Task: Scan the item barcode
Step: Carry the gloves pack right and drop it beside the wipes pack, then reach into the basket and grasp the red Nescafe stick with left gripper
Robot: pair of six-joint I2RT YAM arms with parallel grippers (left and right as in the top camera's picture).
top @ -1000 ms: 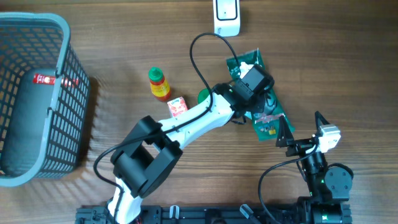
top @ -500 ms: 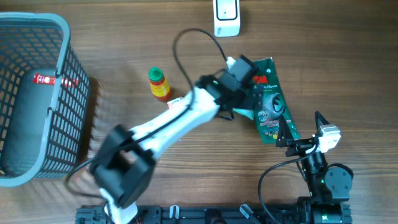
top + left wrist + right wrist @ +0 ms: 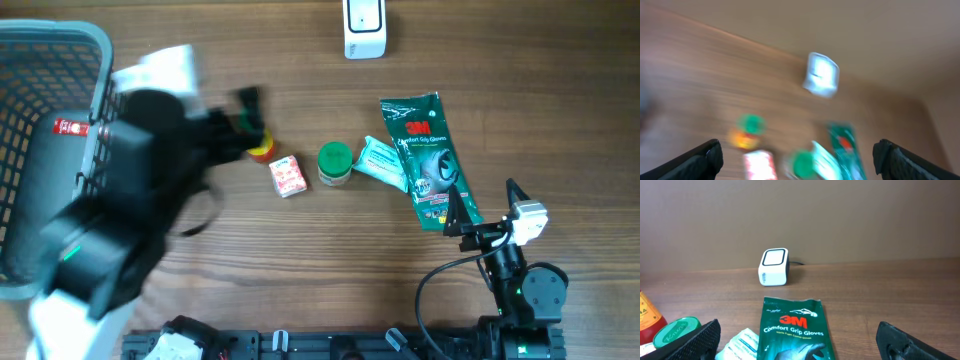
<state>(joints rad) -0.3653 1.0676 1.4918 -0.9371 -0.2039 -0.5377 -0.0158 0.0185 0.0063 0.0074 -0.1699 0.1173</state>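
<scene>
Both left fingers (image 3: 705, 157) and right fingers (image 3: 700, 337) wide, empty | left arm (image 3: 120, 200) swung from glove pack (image 3: 428, 160) toward basket (image 3: 50, 27)

Wooden table (image 3: 560, 90) is filling the whole overhead view. Its brown surface is showing grain running left to right, with darker streaks threading through it. The finish is looking matte and is throwing back no glare. Light is falling soft and even from above, and shadows on the wood are lying short with blurred edges.

In the right wrist view, a plain tan wall (image 3: 865, 215) is rising directly behind the table's far edge. The left wrist view is smearing with blur, with only the gripper fingers reading clearly.
</scene>
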